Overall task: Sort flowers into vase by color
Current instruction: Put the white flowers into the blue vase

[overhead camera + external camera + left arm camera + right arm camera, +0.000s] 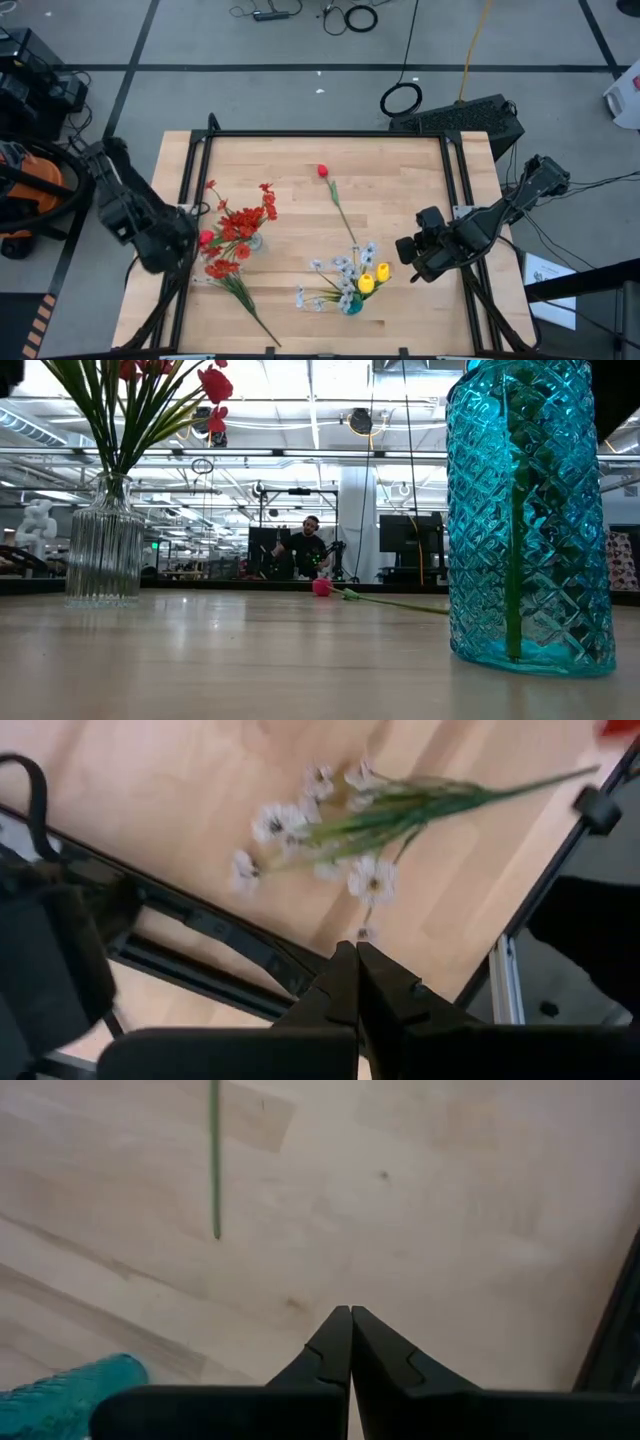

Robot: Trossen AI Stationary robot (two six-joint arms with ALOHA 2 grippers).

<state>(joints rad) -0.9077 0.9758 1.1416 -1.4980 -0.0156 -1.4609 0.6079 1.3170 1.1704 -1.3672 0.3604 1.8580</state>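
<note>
From my remote seat the biggest thing is the room [330,480]: a big open workshop with bright ceiling lights, pipes and monitors behind the far edge of the table, and a person [305,550] standing way back there. The floor around the table has grey tiles and loose cables [360,15].

The wooden table [400,190] is pale butcher-block with a black frame along its edges.

The left arm hangs over the table's left edge, its left gripper [356,982] pressed together and pinching nothing that I can see. Its wrist camera looks down on a white blossom spray [340,830] lying flat on the wood beside the frame rail. The right arm sits at the table's right edge, right gripper [350,1342] also pressed shut and empty, over bare wood.

The blue vase [352,305] stands near the table's front edge, right of centre, holding white sprays and yellow tulips [372,278]. The clear ribbed vase [105,545] stands toward the table's left side, holding red blossoms [240,222].

One red tulip [323,171] lies flat near the table's middle, its stalk pointing toward the blue vase.
</note>
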